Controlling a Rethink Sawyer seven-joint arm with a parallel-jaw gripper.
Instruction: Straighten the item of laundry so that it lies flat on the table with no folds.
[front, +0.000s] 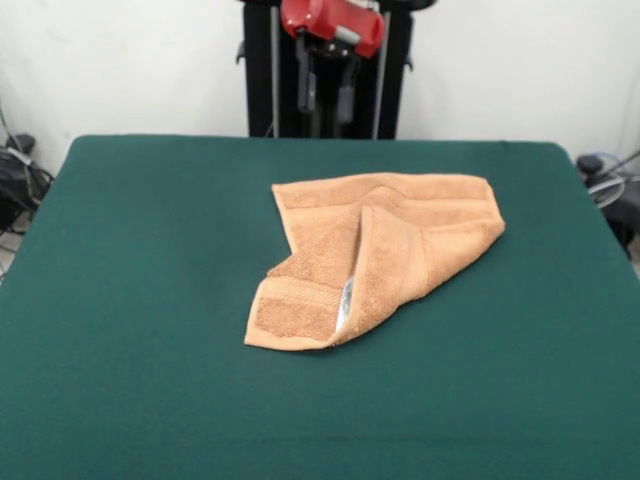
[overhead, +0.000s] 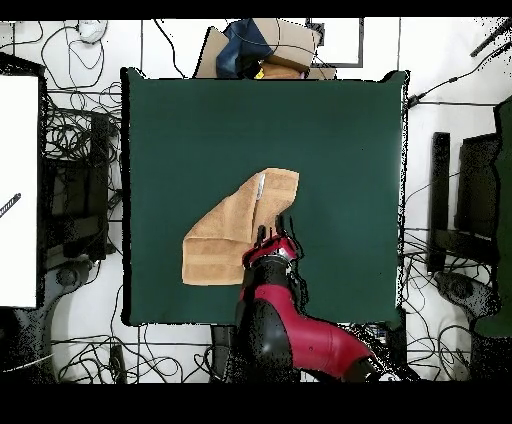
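Note:
The light orange-tan towel (front: 400, 235) lies near the middle of the dark green table (front: 140, 300). It is crumpled: one flap is folded over diagonally across its middle, and the near left corner is doubled, with a border band showing. The white label (front: 346, 298) peeks out at the fold. In the overhead view the towel (overhead: 225, 240) lies diagonally with the label (overhead: 260, 185) near its far end. My gripper (front: 326, 95) hangs high over the middle of the table, open and empty. In the overhead view the gripper (overhead: 272, 232) shows at the towel's robot-side edge.
The black pedestal (front: 260, 70) stands behind the table's far edge. Cables and dark gear lie off the table at both sides (front: 20, 175). In the overhead view, cardboard boxes (overhead: 270, 45) sit beyond the far edge and a white panel (overhead: 20, 190) stands at the left.

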